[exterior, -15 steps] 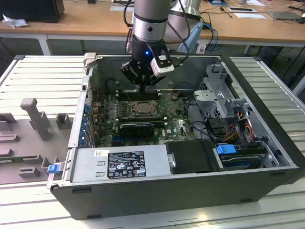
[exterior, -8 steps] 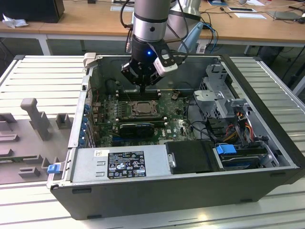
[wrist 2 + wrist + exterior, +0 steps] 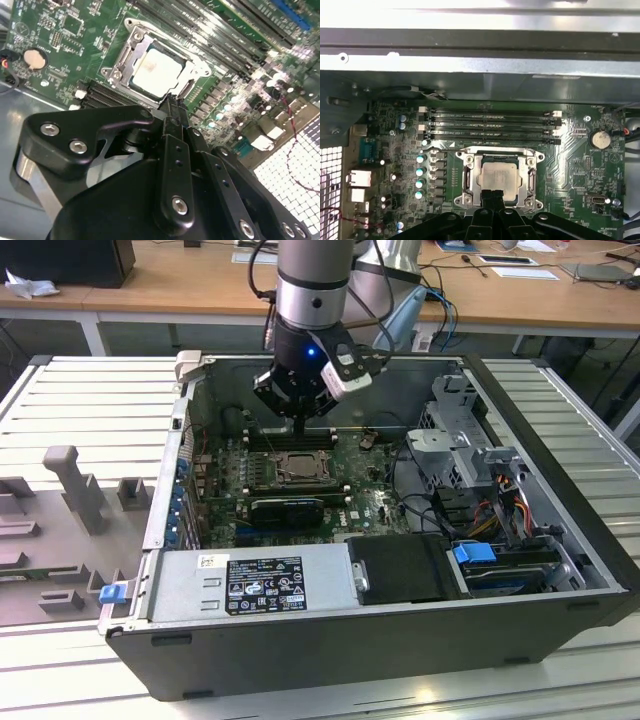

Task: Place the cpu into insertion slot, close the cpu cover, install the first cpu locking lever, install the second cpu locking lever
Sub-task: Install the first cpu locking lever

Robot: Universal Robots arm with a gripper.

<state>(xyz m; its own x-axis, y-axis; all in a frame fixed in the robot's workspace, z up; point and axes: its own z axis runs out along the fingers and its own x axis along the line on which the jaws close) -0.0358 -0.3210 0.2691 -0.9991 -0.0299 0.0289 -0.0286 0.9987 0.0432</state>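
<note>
The gripper [image 3: 172, 102] hangs with its fingers [image 3: 489, 196] pressed together, nothing clamped between them, the tips above the cover [image 3: 470, 175]. The cpu [image 3: 497, 176] lies flat in the slot [image 3: 538, 160], its pale face showing through the cover's window; the cover lies down around it. Beyond the slot, black memory sticks [image 3: 490, 125] run across the green motherboard [image 3: 575, 165]. Farthest back stands the grey case wall [image 3: 480, 75].
</note>
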